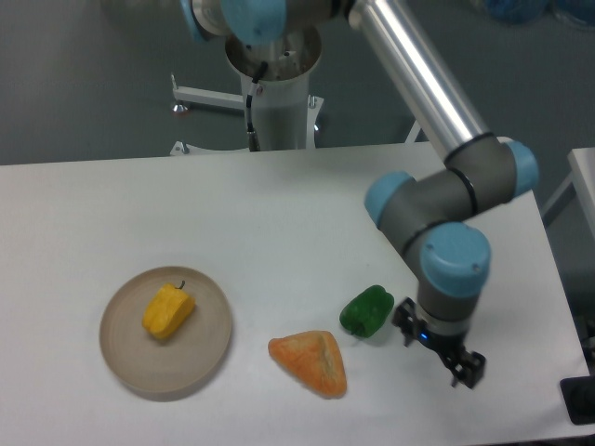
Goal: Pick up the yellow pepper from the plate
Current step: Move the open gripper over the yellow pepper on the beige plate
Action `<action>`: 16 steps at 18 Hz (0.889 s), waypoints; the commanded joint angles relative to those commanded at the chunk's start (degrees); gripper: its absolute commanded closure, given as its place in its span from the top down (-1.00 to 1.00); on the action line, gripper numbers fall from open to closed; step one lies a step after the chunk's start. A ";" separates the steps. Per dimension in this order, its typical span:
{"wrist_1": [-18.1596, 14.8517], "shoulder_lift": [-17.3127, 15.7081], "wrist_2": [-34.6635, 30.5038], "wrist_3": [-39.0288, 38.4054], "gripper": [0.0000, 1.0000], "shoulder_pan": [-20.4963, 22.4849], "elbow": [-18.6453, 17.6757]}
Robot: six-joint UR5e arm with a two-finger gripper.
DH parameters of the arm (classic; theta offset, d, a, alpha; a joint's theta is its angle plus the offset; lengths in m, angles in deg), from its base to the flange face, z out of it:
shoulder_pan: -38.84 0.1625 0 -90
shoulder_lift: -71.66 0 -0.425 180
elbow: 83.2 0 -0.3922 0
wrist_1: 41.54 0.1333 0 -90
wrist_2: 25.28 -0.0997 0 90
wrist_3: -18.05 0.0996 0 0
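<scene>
The yellow pepper (pixel 167 310) lies on the round beige plate (pixel 209 348) at the front left of the table, its thin dark stem pointing up and back. My gripper (pixel 437 350) hangs far to the right of the plate, just right of a green pepper (pixel 366 310). Seen from above under the blue wrist, its fingers are small and dark but plainly wide apart. Nothing appears to be held in them.
An orange wedge-shaped piece (pixel 310 361) lies between the plate and the green pepper. The arm's long silver link crosses the back right of the table. The table's right edge (pixel 558 288) is close to the gripper.
</scene>
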 joint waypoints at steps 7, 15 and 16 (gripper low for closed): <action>-1.15 -9.24 2.98 -14.40 1.00 -7.29 -12.31; 0.26 -11.53 9.23 -28.73 1.00 -14.59 -19.79; 0.87 -11.44 9.32 -30.58 1.00 -15.38 -20.06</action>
